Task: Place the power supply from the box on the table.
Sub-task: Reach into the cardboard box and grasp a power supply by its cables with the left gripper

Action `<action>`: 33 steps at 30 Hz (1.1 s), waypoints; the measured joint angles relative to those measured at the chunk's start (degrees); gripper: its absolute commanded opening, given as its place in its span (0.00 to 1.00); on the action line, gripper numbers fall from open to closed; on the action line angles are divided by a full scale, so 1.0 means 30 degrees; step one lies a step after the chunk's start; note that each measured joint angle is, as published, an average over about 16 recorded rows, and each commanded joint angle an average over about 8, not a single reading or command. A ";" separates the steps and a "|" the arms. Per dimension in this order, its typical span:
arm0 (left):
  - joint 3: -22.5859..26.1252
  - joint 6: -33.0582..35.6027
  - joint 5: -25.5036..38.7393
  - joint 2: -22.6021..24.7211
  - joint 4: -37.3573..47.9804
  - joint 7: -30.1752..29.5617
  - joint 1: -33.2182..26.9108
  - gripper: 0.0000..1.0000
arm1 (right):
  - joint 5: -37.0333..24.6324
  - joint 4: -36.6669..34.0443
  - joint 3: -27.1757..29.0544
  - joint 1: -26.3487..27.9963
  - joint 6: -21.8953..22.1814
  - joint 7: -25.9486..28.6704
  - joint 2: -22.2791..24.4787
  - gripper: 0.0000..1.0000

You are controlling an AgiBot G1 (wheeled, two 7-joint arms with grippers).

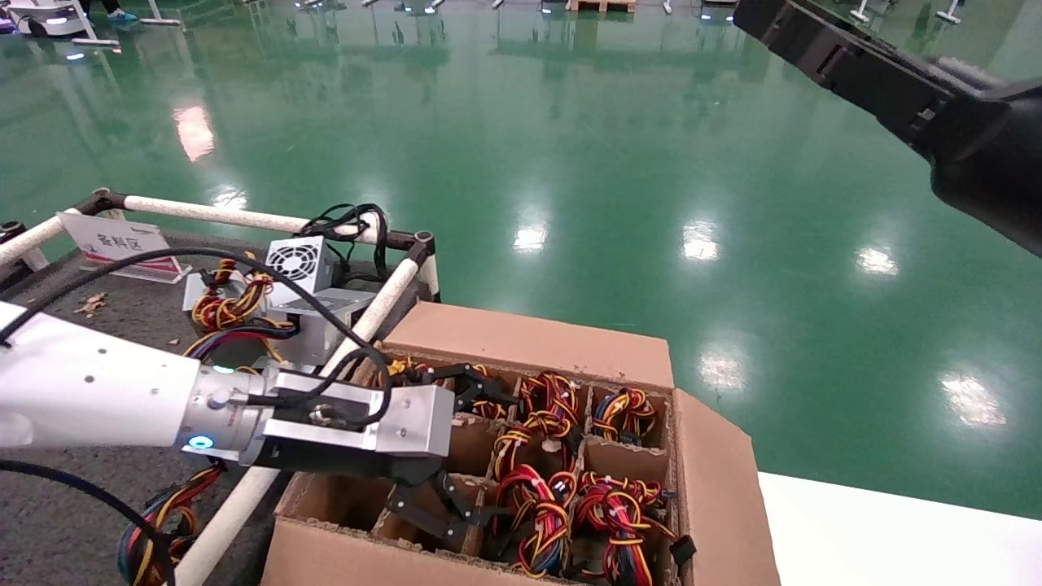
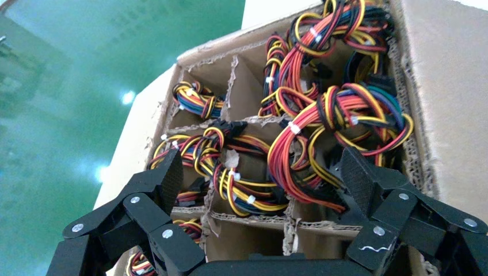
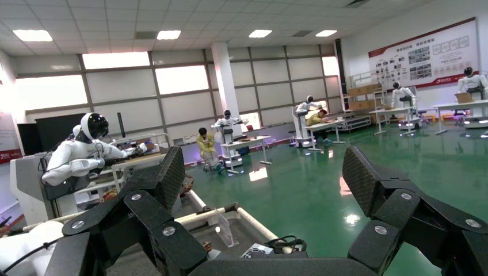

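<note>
The left gripper hangs over the near-left part of the box, its black fingers spread wide apart with nothing between them. In the left wrist view the fingers frame cells packed with looped wire bundles in red, yellow, orange and black. The power supply bodies down in the box cannot be made out, since the wires and the cardboard divider cover them. A few cells near the gripper look bare of wires, though their bottoms are in shadow.

On the dark grey tabletop to the left of the box lie grey metal power supplies, one with a white ringed fan grille facing up, and coloured wires heaped beside them. The left arm hides part of this group. Another wire bundle at the tabletop's near edge is cut off by the picture border. A white pipe rail runs between the tabletop and the box.

The right gripper is raised high at the upper right, well apart from the box, its fingers wide apart and holding nothing.
</note>
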 measured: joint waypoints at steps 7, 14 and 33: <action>0.0153 -0.0388 -0.0125 0.0206 0.0278 0.0396 0.0189 1.00 | 0.0000 0.0000 0.0000 0.0000 0.0000 0.0000 0.0000 1.00; 0.0326 -0.0585 -0.0309 0.0398 0.0502 0.0672 0.0255 1.00 | 0.0000 0.0000 0.0000 0.0000 0.0000 0.0000 0.0000 1.00; 0.0808 -0.0522 -0.0876 0.0956 0.1355 0.1410 0.0107 0.00 | 0.0000 0.0000 0.0000 0.0000 0.0000 0.0000 0.0000 1.00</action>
